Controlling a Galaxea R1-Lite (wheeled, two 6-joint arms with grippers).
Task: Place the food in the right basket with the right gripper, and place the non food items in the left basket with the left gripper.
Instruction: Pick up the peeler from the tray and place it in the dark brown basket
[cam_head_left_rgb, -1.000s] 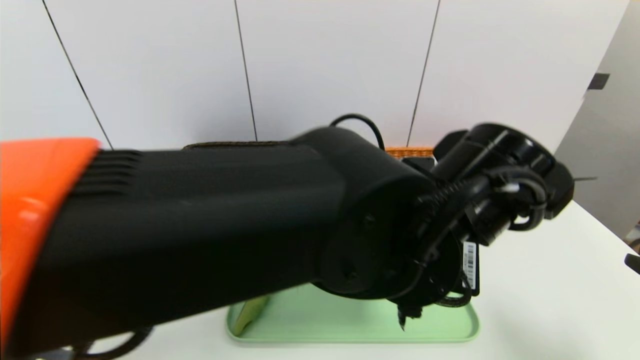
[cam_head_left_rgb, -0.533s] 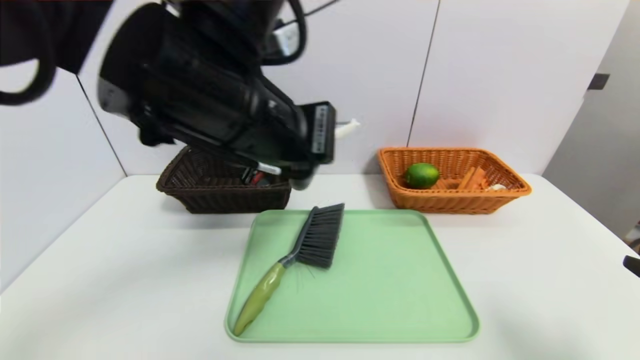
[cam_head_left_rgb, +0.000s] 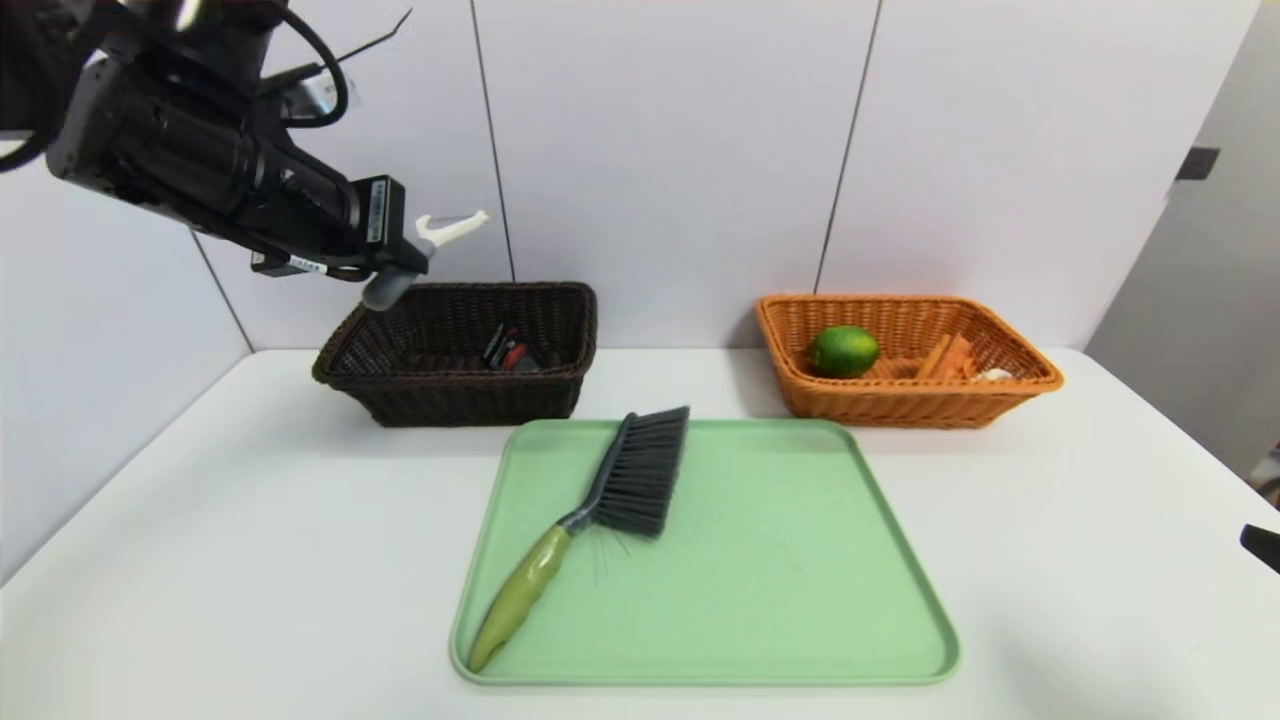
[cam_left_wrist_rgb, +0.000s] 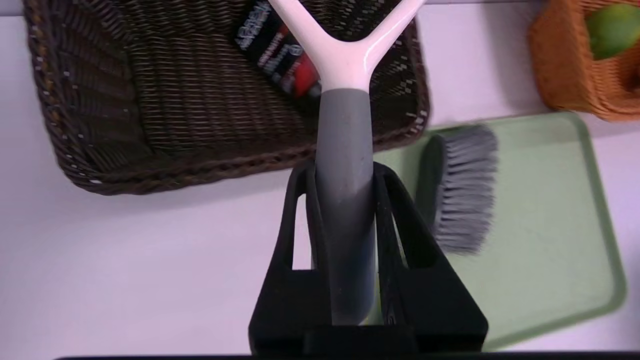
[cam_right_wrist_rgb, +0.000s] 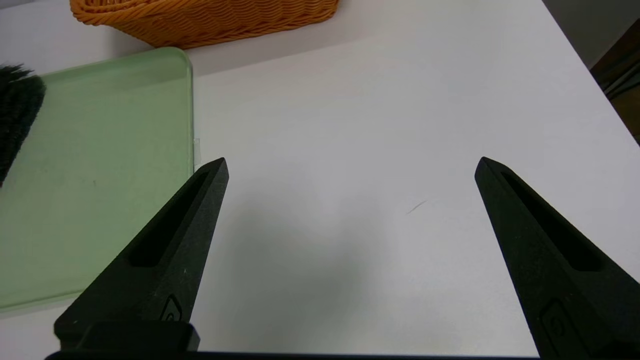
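Observation:
My left gripper (cam_head_left_rgb: 400, 262) hangs high above the left front corner of the dark brown left basket (cam_head_left_rgb: 450, 402), shut on a tool with a grey handle (cam_left_wrist_rgb: 345, 200) and a white forked head (cam_head_left_rgb: 452, 225). In the left wrist view the jaws (cam_left_wrist_rgb: 342, 170) squeeze the handle from both sides, above the basket's near rim (cam_left_wrist_rgb: 125, 170). A black and red packet (cam_head_left_rgb: 510, 352) lies in that basket. A grey brush with a green handle (cam_head_left_rgb: 640, 475) lies on the green tray (cam_head_left_rgb: 800, 600). The orange right basket (cam_head_left_rgb: 900, 405) holds a lime (cam_head_left_rgb: 843, 350) and orange sticks (cam_head_left_rgb: 945, 357). My right gripper (cam_right_wrist_rgb: 351, 161) is open over bare table.
The white table (cam_head_left_rgb: 200, 520) meets a white panelled wall just behind both baskets. In the right wrist view the tray's corner (cam_right_wrist_rgb: 100, 175) and the orange basket (cam_right_wrist_rgb: 200, 20) lie beyond the fingers. A black bit of the right arm (cam_head_left_rgb: 1262, 545) shows at the table's right edge.
The left arm swung from right in front of the head camera up and to the left, carrying the tool; it now hangs above the left basket. The right gripper has stayed still.

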